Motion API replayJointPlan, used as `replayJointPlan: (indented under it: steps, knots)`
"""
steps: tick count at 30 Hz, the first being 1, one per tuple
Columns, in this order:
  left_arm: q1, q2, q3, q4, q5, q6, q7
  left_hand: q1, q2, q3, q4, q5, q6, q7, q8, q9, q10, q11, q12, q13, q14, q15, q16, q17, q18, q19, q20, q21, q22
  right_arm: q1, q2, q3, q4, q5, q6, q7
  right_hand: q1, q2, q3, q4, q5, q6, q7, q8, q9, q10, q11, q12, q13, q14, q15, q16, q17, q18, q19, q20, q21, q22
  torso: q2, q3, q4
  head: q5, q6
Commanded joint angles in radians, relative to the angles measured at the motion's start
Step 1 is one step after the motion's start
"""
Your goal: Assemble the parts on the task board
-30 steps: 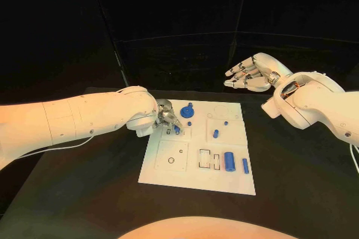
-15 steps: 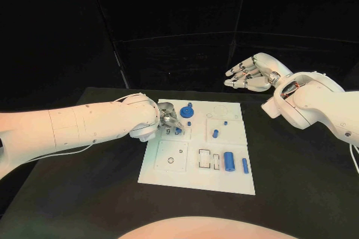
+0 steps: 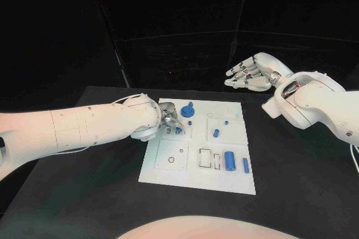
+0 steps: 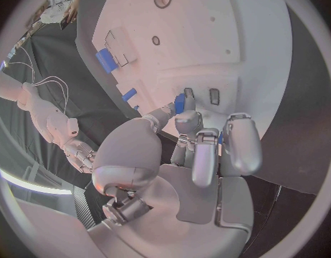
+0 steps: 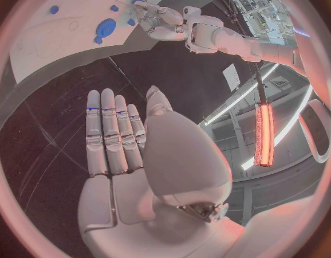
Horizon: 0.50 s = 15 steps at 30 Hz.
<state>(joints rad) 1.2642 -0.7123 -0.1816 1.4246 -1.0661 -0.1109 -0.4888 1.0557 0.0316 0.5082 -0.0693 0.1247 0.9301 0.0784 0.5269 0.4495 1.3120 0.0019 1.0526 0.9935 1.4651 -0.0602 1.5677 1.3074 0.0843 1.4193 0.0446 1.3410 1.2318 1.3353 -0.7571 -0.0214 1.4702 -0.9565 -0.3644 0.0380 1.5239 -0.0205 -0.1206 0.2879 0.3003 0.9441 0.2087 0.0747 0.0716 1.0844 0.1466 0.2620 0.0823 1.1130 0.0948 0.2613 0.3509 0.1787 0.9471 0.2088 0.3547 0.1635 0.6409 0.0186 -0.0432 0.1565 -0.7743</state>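
1. Left hand (image 3: pixel 166 121) at the task board's (image 3: pixel 196 179) 10 o'clock corner, fingers (image 4: pixel 187 122) pinching a small blue part (image 4: pixel 180 102) over a slot there.
2. Right hand (image 3: pixel 250 73) raised past the board's 1 o'clock side, fingers slightly bent and side by side, holding nothing.
3. Blue cylinder (image 3: pixel 229 160) at board's 4 o'clock; blue gear piece (image 3: pixel 187 112) at 12 o'clock.
4. Black surface (image 3: pixel 82 187) under the board.

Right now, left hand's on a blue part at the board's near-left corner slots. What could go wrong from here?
1. The left hand pinches a small blue part at its fingertips over the task board; so slight a hold may let it tilt or slip before seating.
2. The fingers crowd the blue gear-like part nearby; a sweep might knock it.
3. The right hand hovers open beyond the board, so nothing steadies it.
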Motion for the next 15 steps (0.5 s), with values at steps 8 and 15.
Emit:
replayJointPlan:
  steps: [8, 15]
  knots:
    - [0.000, -0.003, 0.000, 0.003, -0.024, 0.031, -0.022, 0.010, -0.002, 0.159, -0.151, 0.005, -0.004, -0.003, 0.005, 0.002, 0.009, -0.006, -0.005, -0.004, 0.106, -0.004, 0.003, 0.263, -0.010, 0.007, 0.002, 0.006, 0.000, 0.002, 0.001, 0.000, -0.002, 0.039, 0.028, 0.022, -0.007, 0.007, -0.010, -0.001, 0.005, 0.001, 0.007, 0.001, 0.001, -0.010, 0.001, 0.005, -0.002, -0.011, 0.002, -0.002, -0.002, 0.003, 0.006, 0.002, -0.009, -0.002, -0.001, 0.0006, -0.0002, 0.000, 0.003]
    - [0.000, -0.004, 0.000, 0.000, -0.024, 0.045, -0.025, 0.010, -0.002, 0.159, -0.151, 0.005, -0.004, -0.003, 0.005, 0.002, 0.009, -0.006, -0.005, -0.004, 0.106, -0.004, 0.003, 0.263, -0.010, 0.007, 0.002, 0.006, 0.000, 0.001, 0.001, 0.000, -0.002, 0.048, 0.036, 0.024, -0.007, 0.008, -0.010, -0.001, 0.006, 0.001, 0.007, 0.001, 0.001, -0.011, 0.001, 0.005, -0.002, -0.012, 0.003, -0.002, -0.003, 0.003, 0.006, 0.003, -0.010, -0.003, -0.001, 0.0005, -0.0008, 0.000, 0.003]
